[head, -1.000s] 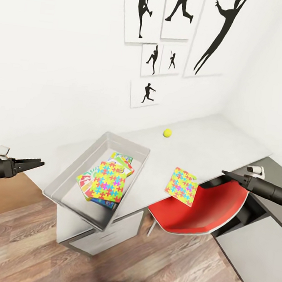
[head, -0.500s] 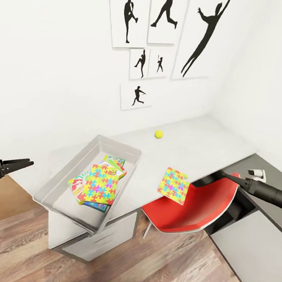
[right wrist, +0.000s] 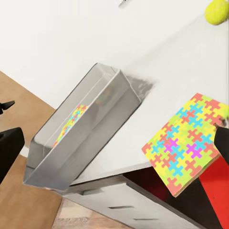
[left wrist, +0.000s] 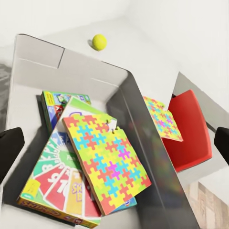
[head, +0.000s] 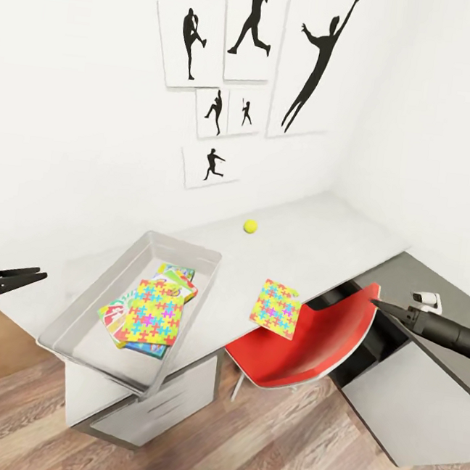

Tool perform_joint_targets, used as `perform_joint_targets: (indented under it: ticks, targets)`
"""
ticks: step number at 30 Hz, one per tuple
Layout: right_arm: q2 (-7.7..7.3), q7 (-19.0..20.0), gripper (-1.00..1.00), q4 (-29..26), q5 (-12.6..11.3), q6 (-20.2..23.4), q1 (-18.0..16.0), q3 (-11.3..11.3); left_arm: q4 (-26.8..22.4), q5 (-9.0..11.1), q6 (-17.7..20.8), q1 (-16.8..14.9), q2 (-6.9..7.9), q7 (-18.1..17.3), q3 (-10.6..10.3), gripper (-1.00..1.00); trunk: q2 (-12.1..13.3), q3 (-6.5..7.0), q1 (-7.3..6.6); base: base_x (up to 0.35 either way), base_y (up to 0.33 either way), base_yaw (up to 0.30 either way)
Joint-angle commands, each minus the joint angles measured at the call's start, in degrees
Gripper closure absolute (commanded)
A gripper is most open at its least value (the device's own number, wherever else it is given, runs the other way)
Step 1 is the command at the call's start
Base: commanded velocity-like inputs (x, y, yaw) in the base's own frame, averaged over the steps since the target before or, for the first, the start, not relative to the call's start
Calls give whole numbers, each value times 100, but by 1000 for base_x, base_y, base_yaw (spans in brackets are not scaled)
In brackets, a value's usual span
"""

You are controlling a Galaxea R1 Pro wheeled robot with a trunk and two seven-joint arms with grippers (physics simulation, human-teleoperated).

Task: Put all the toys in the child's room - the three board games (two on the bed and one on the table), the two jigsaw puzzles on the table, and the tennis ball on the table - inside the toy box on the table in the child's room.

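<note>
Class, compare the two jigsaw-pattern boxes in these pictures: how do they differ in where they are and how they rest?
One jigsaw puzzle lies inside the toy box, stacked on top of other game boxes; the other jigsaw puzzle lies outside it on the table. The first rests fully supported; the second sticks out over the table's front edge above the red chair. Both share the same bright interlocking-piece pattern and flat squarish shape.

The light-grey desk (head: pixel 315 233) carries the toy box (head: pixel 76 319), just ahead of the left pincer (head: pixel 20 278). A jigsaw puzzle box (head: pixel 276 308) overhangs the desk's front edge, between both pincers. The tennis ball (head: pixel 250 226) lies farther back, near the wall.
</note>
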Motion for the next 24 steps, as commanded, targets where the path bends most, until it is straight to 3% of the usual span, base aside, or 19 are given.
perform_joint_targets:
  ticks: [1,13,24]
  targets:
    - [-1,18,-100,3,-7,56,1,2,-5,-57,59,-4,3,-53,9,-100,-10,-1,4,0,0,-137]
    - [15,11,-100,13,-7,15,43,13,-4,-70,55,24,30,-53,73,-100,-10,107,4,0,0,-140]
    - [22,7,-100,452,30,-475,53,13,-4,-99,48,44,41,-53,240,-100,-10,206,4,0,0,-142]
